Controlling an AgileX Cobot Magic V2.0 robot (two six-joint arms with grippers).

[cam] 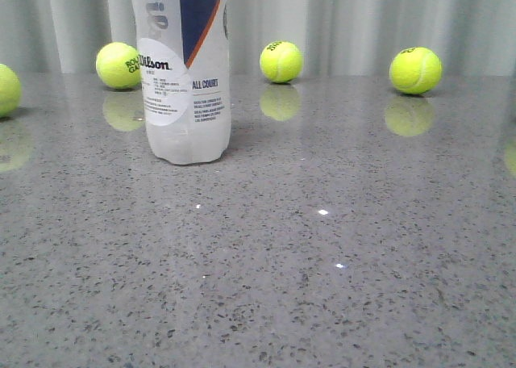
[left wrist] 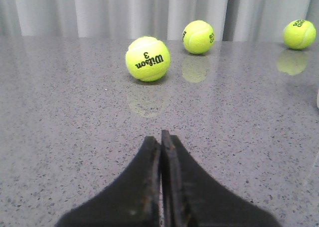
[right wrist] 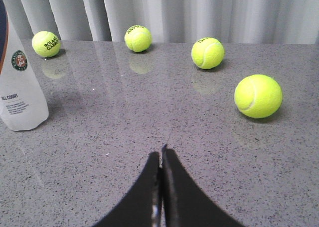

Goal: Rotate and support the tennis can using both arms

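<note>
Standing upright on its base, the tennis can (cam: 184,69) rests on the grey speckled table (cam: 339,255) with its top cut off by the front view's upper edge, a posture that leaves its sides free for a grip from either side; it is judged that the task has not yet begun, since neither arm touches it. The left gripper (left wrist: 161,136) has its two fingers pressed together with no gap between them and nothing held; only a pale sliver at the edge of the left wrist view may be the can, which puts it well off to one side of these jaws rather than ahead of them. The right gripper (right wrist: 161,152) is likewise fully closed and empty; the can lies ahead of its jaws and well off to the side, near but not in line with the fingertips. Both sets of jaws would need to part before either could take the can. Count: one can; two grippers. Tennis balls number four in the front view, namely one at the far edge (cam: 6,88), one partly behind the can (cam: 118,65), one central (cam: 281,61) and one apart from the rest (cam: 415,69). The left wrist view shows three balls and the right wrist view four, some likely the same balls seen again, so the total cannot be fixed
</note>
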